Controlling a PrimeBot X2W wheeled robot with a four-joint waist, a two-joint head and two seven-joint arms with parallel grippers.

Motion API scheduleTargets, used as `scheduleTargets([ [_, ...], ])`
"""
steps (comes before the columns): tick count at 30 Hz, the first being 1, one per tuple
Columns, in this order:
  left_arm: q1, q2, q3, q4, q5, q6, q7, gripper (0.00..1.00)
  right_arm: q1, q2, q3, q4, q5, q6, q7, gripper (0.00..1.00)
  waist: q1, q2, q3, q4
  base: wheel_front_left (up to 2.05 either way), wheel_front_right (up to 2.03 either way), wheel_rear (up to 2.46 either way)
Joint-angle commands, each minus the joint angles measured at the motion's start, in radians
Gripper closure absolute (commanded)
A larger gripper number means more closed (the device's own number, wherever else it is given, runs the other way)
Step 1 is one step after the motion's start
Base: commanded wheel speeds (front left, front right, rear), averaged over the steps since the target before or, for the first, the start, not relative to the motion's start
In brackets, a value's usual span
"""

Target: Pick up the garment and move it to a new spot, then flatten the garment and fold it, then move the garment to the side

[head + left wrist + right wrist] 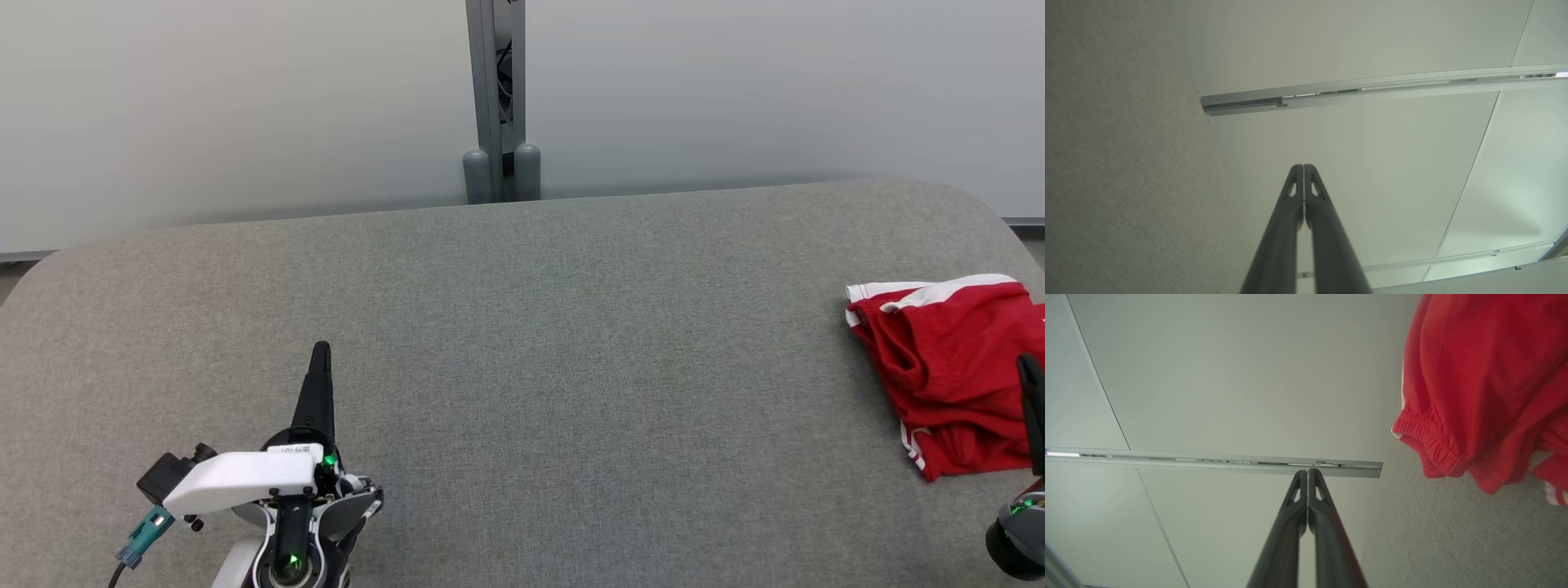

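The garment (951, 367), red shorts with white trim, lies crumpled at the far right of the grey padded table (522, 343). In the right wrist view the garment (1482, 388) shows at the upper right, its elastic waistband bunched. My right gripper (1030, 369) rises at the right edge, in front of the garment's near side; in its own view, the right gripper (1307, 472) is shut with nothing between the fingers. My left gripper (322, 349) stands at the lower left, far from the garment. In its own view, the left gripper (1303, 167) is shut and empty.
A grey post (498, 98) with two rounded feet stands behind the table's far edge at the middle, between pale wall panels (204, 106). The table's corners are rounded.
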Motion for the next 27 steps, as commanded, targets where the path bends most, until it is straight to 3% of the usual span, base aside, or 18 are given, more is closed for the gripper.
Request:
scheduleTargets([
  [1,-0.008,0.003,0.002,-0.001,0.0,-0.003,0.0,1.0,-0.009,-0.007,-0.001,0.002,0.003,0.001,0.004,1.0,0.0,-0.0001,0.0,0.0,0.0,0.0,0.0],
  [27,-0.008,0.003,0.002,-0.001,0.0,-0.003,0.0,1.0,-0.009,-0.007,0.0,0.002,0.004,0.001,0.003,1.0,0.0,-0.0001,0.0,0.0,0.0,0.0,0.0],
])
